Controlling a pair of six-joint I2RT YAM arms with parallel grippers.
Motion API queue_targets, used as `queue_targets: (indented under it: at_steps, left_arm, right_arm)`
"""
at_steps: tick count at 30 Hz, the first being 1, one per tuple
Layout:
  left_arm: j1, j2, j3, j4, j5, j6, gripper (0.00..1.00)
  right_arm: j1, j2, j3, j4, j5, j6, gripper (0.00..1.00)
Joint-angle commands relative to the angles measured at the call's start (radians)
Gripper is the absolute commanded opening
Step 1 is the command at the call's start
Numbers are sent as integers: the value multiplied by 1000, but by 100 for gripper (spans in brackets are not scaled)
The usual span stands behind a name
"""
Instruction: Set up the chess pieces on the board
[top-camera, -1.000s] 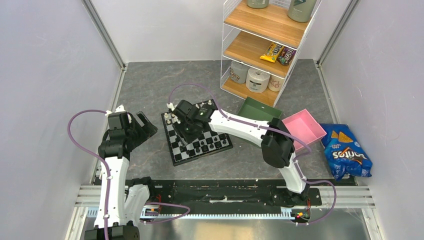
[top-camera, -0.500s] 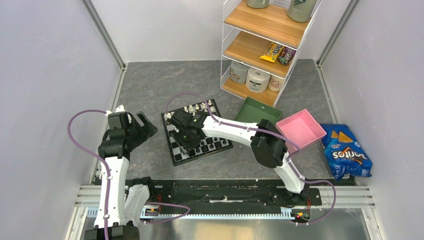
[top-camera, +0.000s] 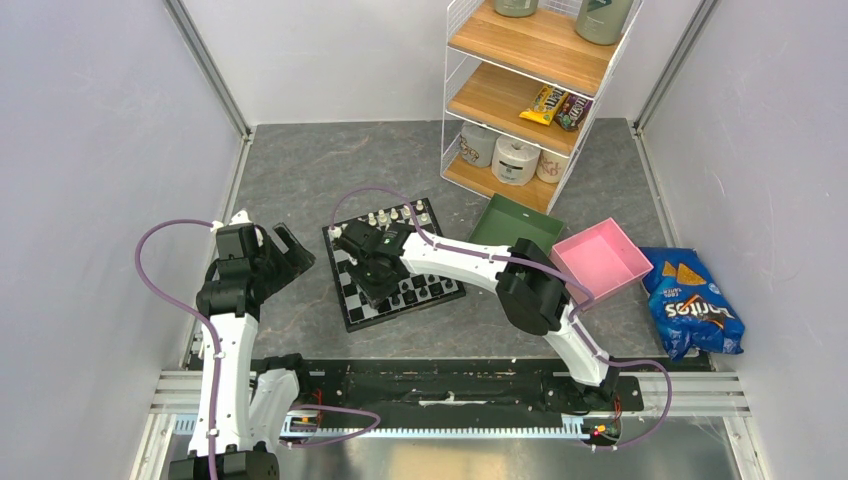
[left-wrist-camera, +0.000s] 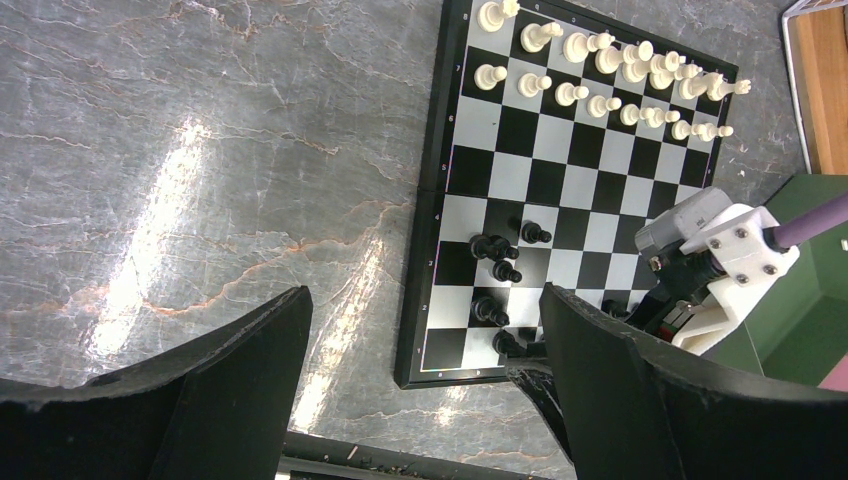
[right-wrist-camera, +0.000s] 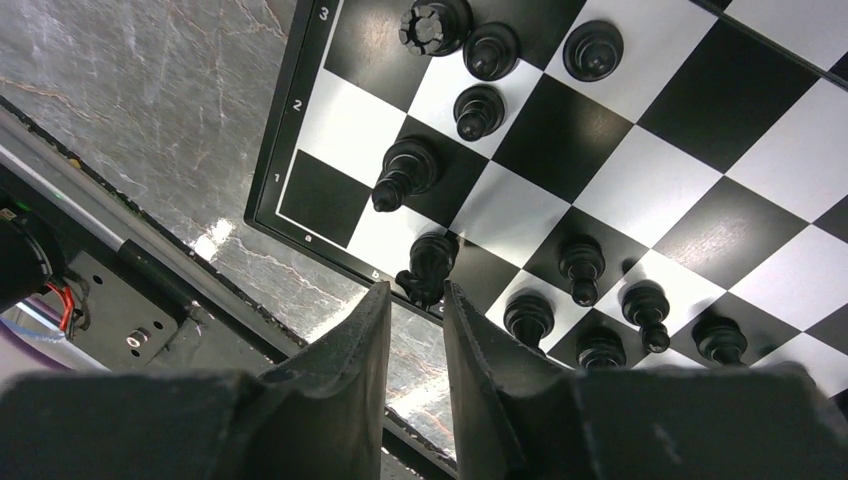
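Glossy chequered board (right-wrist-camera: 620, 160), turned black pieces (right-wrist-camera: 480, 110)

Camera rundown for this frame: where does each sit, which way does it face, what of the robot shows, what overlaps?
Top external: fixed above and behind the bases, looking down on the board; left arm and right arm both show.
Left wrist: on the left arm beside the board, looking down across it; left gripper, fingers spread wide, at the bottom.
Right wrist: close over the board's near corner, facing down at black pieces; right gripper, fingers nearly together.
Shared: both wrist views see the black pieces.
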Motion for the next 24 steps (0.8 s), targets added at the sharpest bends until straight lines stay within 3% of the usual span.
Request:
queue_targets:
  at_steps: [1, 7, 24]
  left_arm:
    - [-1, -6, -6, 35, 15, -16, 91]
    - [-1, -5, -6, 35, 15, -16, 91]
    - [-1, -4, -6, 36, 15, -16, 91]
  right_arm:
    - [5, 11, 48, 2, 4, -3, 30]
    - [8, 11, 48, 0, -20, -4, 25]
    - [21, 32, 84, -1, -44, 2, 24]
